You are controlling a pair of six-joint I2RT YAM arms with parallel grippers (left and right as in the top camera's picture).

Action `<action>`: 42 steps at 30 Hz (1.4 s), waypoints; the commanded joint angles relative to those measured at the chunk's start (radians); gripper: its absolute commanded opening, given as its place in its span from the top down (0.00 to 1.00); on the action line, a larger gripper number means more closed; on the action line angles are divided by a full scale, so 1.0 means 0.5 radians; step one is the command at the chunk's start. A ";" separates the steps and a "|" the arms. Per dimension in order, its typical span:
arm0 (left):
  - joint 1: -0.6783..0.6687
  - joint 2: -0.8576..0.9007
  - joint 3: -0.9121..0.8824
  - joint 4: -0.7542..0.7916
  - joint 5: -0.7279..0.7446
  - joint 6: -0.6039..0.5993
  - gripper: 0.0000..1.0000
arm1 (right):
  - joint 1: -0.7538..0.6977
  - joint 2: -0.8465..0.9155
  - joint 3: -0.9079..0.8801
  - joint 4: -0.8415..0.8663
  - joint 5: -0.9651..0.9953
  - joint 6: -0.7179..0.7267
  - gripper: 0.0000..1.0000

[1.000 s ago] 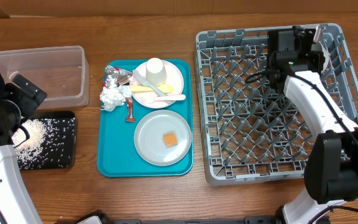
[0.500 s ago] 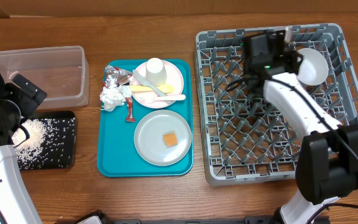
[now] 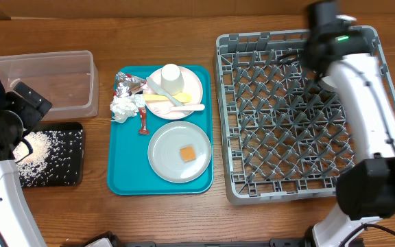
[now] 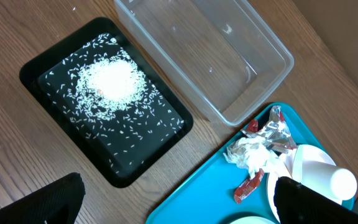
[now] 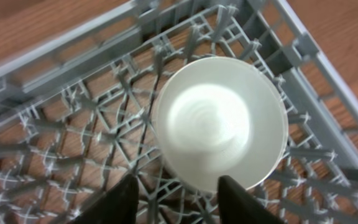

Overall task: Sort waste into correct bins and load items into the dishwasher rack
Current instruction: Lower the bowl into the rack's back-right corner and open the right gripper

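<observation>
The small white bowl (image 5: 219,127) sits in the back right corner of the grey dishwasher rack (image 3: 280,116). My right gripper (image 5: 176,202) is open and empty just above it, and its arm (image 3: 352,75) hides most of the bowl in the overhead view. My left gripper (image 4: 179,208) is open and empty, high over the table near the black tray (image 3: 64,171). Loose rice (image 3: 40,147) lies in the black tray. The clear tub (image 3: 43,82) is empty. The napkin (image 3: 123,108), foil (image 3: 127,84) and red sachet (image 3: 143,122) lie on the teal tray.
On the teal tray the white cup (image 3: 172,77) stands on the pinkish plate (image 3: 194,86) with yellow and pale utensils (image 3: 173,103). The grey plate (image 3: 166,161) holds the orange cube (image 3: 186,154). The rack's upright pegs fill its floor.
My right arm swung left, leaving the bowl in the rack's back right corner, then swung back over it. My left arm has not moved.
</observation>
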 commanded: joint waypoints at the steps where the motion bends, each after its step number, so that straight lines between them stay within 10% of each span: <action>1: 0.008 0.008 0.034 0.000 0.025 -0.020 0.00 | -0.189 -0.014 0.059 -0.029 -0.614 0.026 0.76; 5: 0.008 0.008 0.034 0.005 0.024 -0.020 0.00 | -0.306 0.040 -0.038 0.010 -0.850 0.000 0.96; 42: 0.008 0.040 0.034 0.044 0.024 -0.020 0.00 | -0.328 0.036 -0.224 0.356 -0.661 0.137 0.96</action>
